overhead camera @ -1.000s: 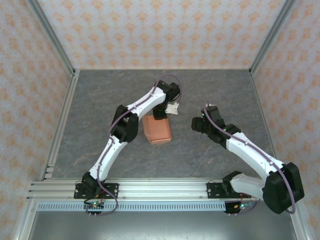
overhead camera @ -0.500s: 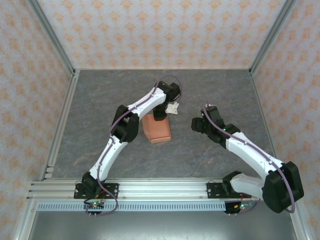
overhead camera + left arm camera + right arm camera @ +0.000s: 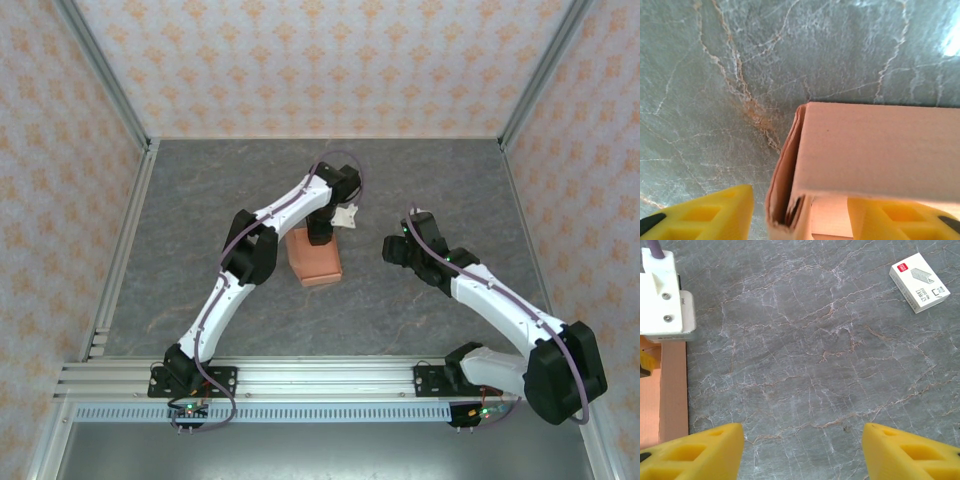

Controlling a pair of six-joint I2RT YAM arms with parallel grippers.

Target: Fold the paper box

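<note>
Right gripper (image 3: 802, 434) yellow fingers (image 3: 700, 450) wide apart over grey marbled table (image 3: 815, 340). Small white cardboard packet with red mark (image 3: 919, 282) top right. Salmon-orange paper box (image 3: 667, 390) at left edge, below white arm part (image 3: 662, 295).

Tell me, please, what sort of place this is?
Probably a small robot test cell: patterned panel walls in aluminium framing enclose a stone-look table, with left arm and right arm bolted to a rail at its near edge.

salmon paper box (image 3: 314, 259), folded, end seam gaping
</note>
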